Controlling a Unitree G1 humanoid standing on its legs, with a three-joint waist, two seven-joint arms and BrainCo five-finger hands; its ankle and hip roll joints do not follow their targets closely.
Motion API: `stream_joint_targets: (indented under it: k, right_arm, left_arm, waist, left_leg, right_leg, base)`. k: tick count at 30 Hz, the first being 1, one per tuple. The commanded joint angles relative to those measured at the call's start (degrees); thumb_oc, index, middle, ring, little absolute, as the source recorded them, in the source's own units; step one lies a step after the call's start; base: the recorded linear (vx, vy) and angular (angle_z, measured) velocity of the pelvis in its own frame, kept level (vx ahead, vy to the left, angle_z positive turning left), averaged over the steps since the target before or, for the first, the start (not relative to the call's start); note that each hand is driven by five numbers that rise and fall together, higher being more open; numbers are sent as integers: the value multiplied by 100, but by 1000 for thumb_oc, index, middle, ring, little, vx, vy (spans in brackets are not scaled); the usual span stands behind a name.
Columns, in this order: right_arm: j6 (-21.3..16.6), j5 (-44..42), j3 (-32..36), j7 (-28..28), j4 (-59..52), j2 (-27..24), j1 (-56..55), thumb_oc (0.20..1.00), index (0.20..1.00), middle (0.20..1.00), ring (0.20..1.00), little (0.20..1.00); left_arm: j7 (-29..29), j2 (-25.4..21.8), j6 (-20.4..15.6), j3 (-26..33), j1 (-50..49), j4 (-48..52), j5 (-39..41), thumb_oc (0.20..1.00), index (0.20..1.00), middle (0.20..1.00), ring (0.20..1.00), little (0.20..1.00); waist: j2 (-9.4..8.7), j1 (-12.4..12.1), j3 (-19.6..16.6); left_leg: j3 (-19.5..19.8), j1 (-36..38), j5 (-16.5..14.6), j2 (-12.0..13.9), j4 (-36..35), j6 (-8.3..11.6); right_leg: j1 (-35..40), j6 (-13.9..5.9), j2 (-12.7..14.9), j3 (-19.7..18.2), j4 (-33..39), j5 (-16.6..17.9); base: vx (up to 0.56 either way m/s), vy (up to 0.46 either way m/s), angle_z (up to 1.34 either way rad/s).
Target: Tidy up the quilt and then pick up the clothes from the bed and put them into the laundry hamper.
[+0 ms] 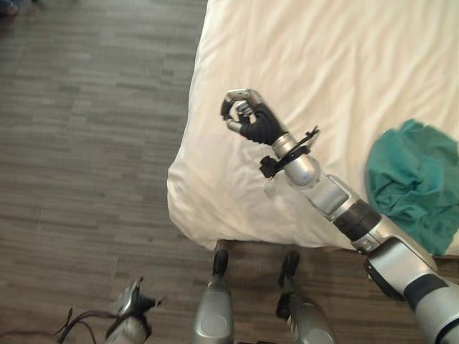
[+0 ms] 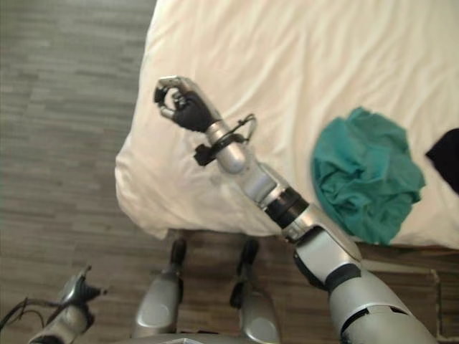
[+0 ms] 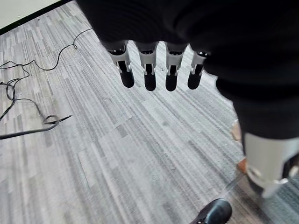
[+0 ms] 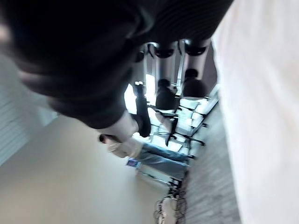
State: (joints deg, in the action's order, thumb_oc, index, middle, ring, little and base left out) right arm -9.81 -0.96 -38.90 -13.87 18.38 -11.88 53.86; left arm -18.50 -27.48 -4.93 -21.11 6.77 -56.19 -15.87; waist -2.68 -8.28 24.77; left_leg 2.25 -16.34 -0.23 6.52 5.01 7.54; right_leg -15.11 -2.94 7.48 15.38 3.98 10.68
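A white quilt covers the bed, mostly smooth with soft creases. A crumpled teal garment lies on it near the bed's front edge, and a dark garment shows at the right border. My right hand is raised above the quilt near the bed's front left corner, well left of the teal garment. Its fingers are curled and hold nothing. Down by the floor at the lower left hangs my left hand; the left wrist view has its fingers straight over the floor.
Grey wood-plank floor runs along the left side and the foot of the bed. In the right wrist view a person and some chairs are far off across the room.
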Motion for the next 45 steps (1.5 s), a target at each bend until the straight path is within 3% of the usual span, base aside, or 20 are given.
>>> stream_joint_targets:
  k: [1, 4, 9, 11, 14, 18, 23, 26, 29, 31, 34, 36, 39, 40, 41, 43, 44, 45]
  right_arm:
    - [-309, -290, -282, 179, -172, 26, 34, 200, 200, 200, 200, 200]
    - [-247, -363, -971, 652, 308, 399, -585, 200, 200, 200, 200, 200]
    - [-94, -121, -1825, 1347, 717, 597, -1405, 200, 200, 200, 200, 200]
    - [-57, -49, -2158, 1776, 696, 532, -1848, 200, 200, 200, 200, 200]
    - [-95, -154, -2219, 1967, 415, 413, -1963, 200, 200, 200, 200, 200]
    - [-407, -449, -1579, 1779, -1048, -83, -1740, 200, 200, 200, 200, 200]
    - [-554, -716, -730, 1116, -1525, -263, -1157, 200, 200, 200, 200, 200]
    - [-520, -574, -222, 547, -1135, -569, -621, 200, 200, 200, 200, 200]
    - [-467, -375, -17, 281, -718, -757, -600, 200, 200, 200, 200, 200]
    - [-363, -185, 255, 111, -382, -986, -885, 200, 200, 200, 200, 200]
    - [-358, -351, 518, 48, -164, -1041, -1435, 200, 200, 200, 200, 200]
    - [-380, -794, 809, 114, 201, -1007, -2132, 200, 200, 200, 200, 200]
    - [-401, -1415, 1426, 297, 677, -847, -3278, 200, 200, 200, 200, 200]
    - [-365, -1456, 1604, 372, 812, -874, -3646, 200, 200, 200, 200, 200]
    - [-239, -1313, 1864, 461, 1094, -968, -4298, 200, 200, 200, 200, 200]
    - [-151, -1184, 1928, 489, 1221, -987, -4490, 200, 200, 200, 200, 200]
    - [-94, -1078, 2102, 453, 1447, -962, -4666, 200, 200, 200, 200, 200]
    - [-55, -1045, 2188, 447, 1575, -916, -4818, 1000, 1000, 1000, 1000, 1000]
  left_arm:
    - [-281, -33, -185, -168, 380, 9, 63, 1000, 1000, 1000, 1000, 1000]
    - [-306, 149, -165, -422, 622, 321, -21, 1000, 1000, 1000, 1000, 1000]
    - [-234, 388, -115, -564, 571, -10, -161, 1000, 1000, 1000, 1000, 1000]
    - [-107, 559, -42, -562, 504, -438, -170, 1000, 1000, 1000, 1000, 1000]
    - [-53, 657, 9, -497, 445, -807, -197, 1000, 1000, 1000, 1000, 1000]
    - [-29, 714, 129, -257, 285, -1203, -279, 1000, 1000, 1000, 1000, 1000]
    - [-77, 760, 81, -287, 363, -1174, -163, 1000, 1000, 1000, 1000, 1000]
    - [-84, 778, -21, -506, 739, -1024, 41, 1000, 1000, 1000, 1000, 1000]
    - [-98, 817, -54, -645, 854, -869, 60, 1000, 1000, 1000, 1000, 1000]
    - [-82, 826, -76, -539, 806, -691, 159, 1000, 1000, 1000, 1000, 1000]
    - [-80, 873, -50, -464, 779, -659, 256, 1000, 1000, 1000, 1000, 1000]
    - [-58, 963, -19, -429, 704, -618, 355, 1000, 1000, 1000, 1000, 1000]
    - [-2, 1231, 98, -450, 790, -847, 421, 1000, 1000, 1000, 1000, 1000]
    - [44, 1299, 119, -421, 779, -930, 402, 1000, 1000, 1000, 1000, 1000]
    - [135, 1402, 136, -364, 688, -1124, 309, 1000, 1000, 1000, 1000, 1000]
    - [160, 1429, 139, -301, 669, -1171, 326, 1000, 1000, 1000, 1000, 1000]
    - [235, 1445, 166, -274, 685, -1221, 294, 1000, 1000, 1000, 1000, 1000]
    - [260, 1436, 165, -274, 697, -1237, 296, 1000, 1000, 1000, 1000, 1000]
  waist:
    - [120, -231, 398]
    - [152, -203, 496]
    - [109, -128, 497]
    - [48, -42, 401]
    - [8, 28, 264]
    - [-48, 253, -25]
    - [45, 353, 159]
    - [173, 516, 502]
    - [211, 629, 502]
    - [191, 808, 502]
    - [109, 856, 502]
    - [-86, 881, 502]
    - [-264, 1031, 502]
    - [-255, 1103, 501]
    - [-267, 1338, 348]
    - [-305, 1410, 261]
    - [-295, 1490, 192]
    - [-239, 1480, 134]
  left_leg:
    - [338, 212, 130, 368, -260, 134]
    - [398, -110, 51, 304, 85, 151]
    - [410, -42, -165, 261, 324, 150]
    - [349, 96, -188, 255, 240, 130]
    - [266, 328, -173, 272, 88, 131]
    - [91, 810, -44, 312, -467, 114]
    - [-25, 744, -6, 304, -401, 107]
    - [-91, 158, -5, 307, 7, 146]
    - [-178, -237, 2, 337, 155, 164]
    - [-323, -432, -56, 370, 273, 115]
    - [-343, -475, -168, 329, 453, 74]
    - [276, -416, -476, 118, 693, 117]
    - [1521, 360, -1199, -158, 746, -44]
    - [1643, 633, -1302, -273, 711, -119]
    - [1342, 991, -1373, -363, 542, -162]
    - [1148, 1188, -1375, -459, 408, -216]
    - [892, 1351, -1317, -413, 233, -203]
    - [763, 1374, -1274, -399, 178, -227]
  right_leg:
    - [40, -773, 758, -48, -1395, -1179]
    - [-189, -771, 842, -69, -1674, -1276]
    - [-75, -749, 847, -125, -1756, -1416]
    - [55, -731, 836, -154, -1632, -1366]
    - [231, -717, 785, -158, -1454, -1319]
    - [449, -747, 648, -210, -1055, -1159]
    - [177, -743, 664, -391, -1199, -1138]
    - [-483, -734, 740, -574, -1524, -1105]
    - [-935, -740, 719, -667, -1606, -1029]
    - [-1245, -749, 597, -882, -1503, -910]
    - [-1334, -770, 467, -1144, -1366, -822]
    - [-1299, -801, 263, -1540, -1055, -686]
    - [-1046, -883, 62, -2137, -856, -556]
    - [-897, -923, 130, -2198, -818, -495]
    - [-706, -1105, 384, -2258, -673, -307]
    - [-667, -1206, 519, -2257, -531, -114]
    - [-655, -1206, 629, -2151, -379, 249]
    - [-639, -1206, 727, -1907, -337, 124]
  base:
    - [-68, 1, 23]
    - [-72, -7, 17]
    - [-14, -3, -2]
    - [26, 9, -9]
    - [67, -2, -17]
    - [102, -2, -31]
    - [-31, 21, -25]
    - [-144, 11, -8]
    - [-78, 30, 8]
    - [-72, 66, -14]
    - [-20, 133, -63]
    - [-55, 207, -67]
    - [-54, 169, -106]
    - [52, 361, -167]
    - [44, 300, -151]
    - [-14, 276, -89]
    - [-95, 234, -102]
    - [-196, 166, -155]
